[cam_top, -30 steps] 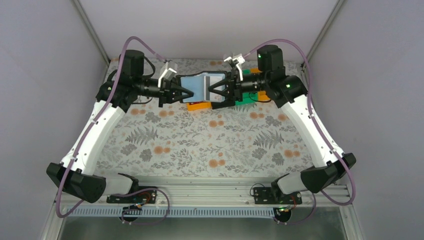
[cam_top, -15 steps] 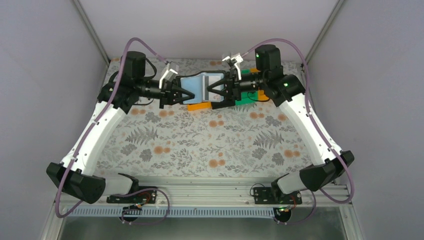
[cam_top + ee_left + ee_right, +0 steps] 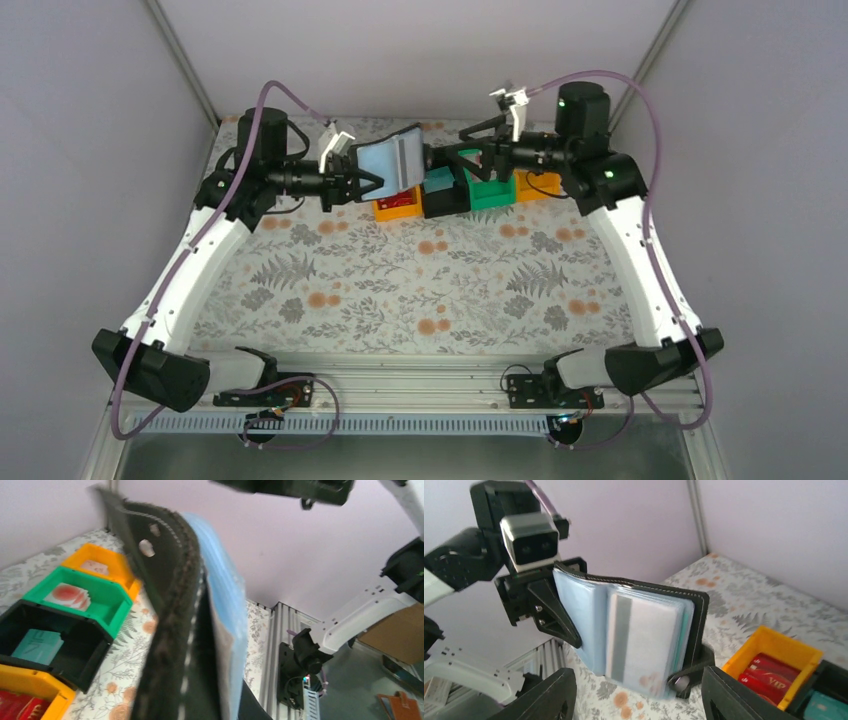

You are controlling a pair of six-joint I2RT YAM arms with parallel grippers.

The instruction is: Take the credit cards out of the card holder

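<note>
Above the far row of bins in the top view, the left gripper (image 3: 365,182) is clamped on the left edge of the card holder (image 3: 392,163). It holds it up off the table (image 3: 400,290) and opened like a book toward the other arm. I read that as presenting the pages so a card can be drawn out sideways. The right gripper (image 3: 437,158) stands just beside the holder's free edge, jaws apart and nothing in them. It hangs over the black bin (image 3: 445,200), which sits between an orange bin (image 3: 395,208) and a green bin (image 3: 490,192). From the left wrist I mostly get the holder's black stitched cover, edge-on and blurred, with the pale blue pages fanned to its right. Down below, the black bin holds 1 teal card (image 3: 37,647), so I judge the holder is kept here so freed cards go straight into a bin. From the right wrist, that gripper's 2 fingers (image 3: 549,695) sit wide apart at the bottom corners, clear of the holder. It hangs upright and open in front of them, its tab (image 3: 681,681) dangling at the lower right. I can see credit cards (image 3: 644,630) in the sleeves, the front 1 with a grey stripe, so I reckon the emptying is not finished.
</note>
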